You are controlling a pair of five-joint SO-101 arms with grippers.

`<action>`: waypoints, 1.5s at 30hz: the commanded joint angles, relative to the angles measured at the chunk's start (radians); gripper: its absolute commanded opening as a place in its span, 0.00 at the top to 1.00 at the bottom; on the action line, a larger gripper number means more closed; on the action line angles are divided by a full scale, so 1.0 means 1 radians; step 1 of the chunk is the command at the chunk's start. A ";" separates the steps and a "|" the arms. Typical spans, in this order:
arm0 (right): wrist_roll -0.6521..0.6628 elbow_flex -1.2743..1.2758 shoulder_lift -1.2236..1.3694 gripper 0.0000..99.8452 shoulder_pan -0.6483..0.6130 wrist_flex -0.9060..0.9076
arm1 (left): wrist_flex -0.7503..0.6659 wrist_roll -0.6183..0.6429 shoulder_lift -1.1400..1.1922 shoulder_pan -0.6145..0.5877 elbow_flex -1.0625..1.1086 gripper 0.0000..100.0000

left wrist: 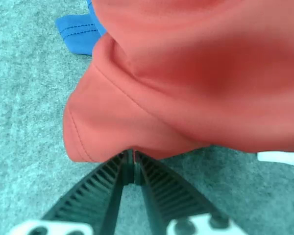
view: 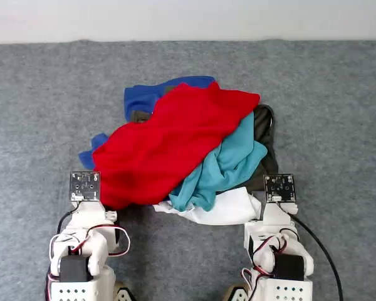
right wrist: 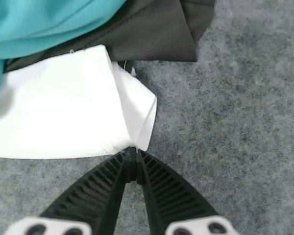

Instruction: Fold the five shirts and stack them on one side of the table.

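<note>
My left gripper (left wrist: 130, 169) has its jaws pressed together with nothing between them, and the tips meet right at the rolled hem of the red shirt (left wrist: 196, 83). My right gripper (right wrist: 132, 166) is closed on nothing in the same way, its tips touching the folded corner of the white shirt (right wrist: 59, 107). No folding has begun, I judge, so the first job is to get one shirt off the heap, and the red one is the clear choice because it lies on top. To do that well I should spread the left jaws and take only the hem just ahead of them. I would pinch a single layer, lift before pulling so the cloth beneath isn't dragged, and lay it flat on the grey table (view: 37, 113) out to my left. The red shirt is crumpled and spreads ahead of the left gripper across most of the heap. Beyond its far edge peeks the blue shirt (view: 147, 97). Ahead of my right gripper the teal shirt (view: 229, 160) spills over the white one, with the dark shirt (right wrist: 157, 34) tucked underneath.
</note>
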 commanded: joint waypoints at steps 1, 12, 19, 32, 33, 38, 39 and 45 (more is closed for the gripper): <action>0.009 0.014 -0.012 0.99 0.002 0.002 | 0.000 0.005 -0.008 0.006 -0.008 0.98; 0.009 0.014 -0.012 0.99 0.002 0.002 | 0.000 0.005 -0.008 0.006 -0.008 0.98; 0.009 0.014 -0.012 0.99 0.002 0.002 | 0.000 0.005 -0.008 0.006 -0.008 0.98; 0.009 0.014 -0.012 0.99 0.002 0.002 | 0.003 0.005 -0.008 0.068 -0.008 0.98; 0.009 0.014 -0.012 0.99 0.002 0.002 | 0.003 0.003 -0.008 0.075 -0.008 0.98; 0.009 0.014 -0.012 0.99 0.002 0.002 | -0.009 -0.238 -0.008 0.072 -0.099 0.96; 0.009 0.014 -0.012 0.99 0.002 0.002 | -0.025 -0.311 -0.008 0.066 -0.125 0.95; 0.009 0.014 -0.012 0.99 0.002 0.002 | -0.124 -0.396 0.000 0.038 -0.308 0.95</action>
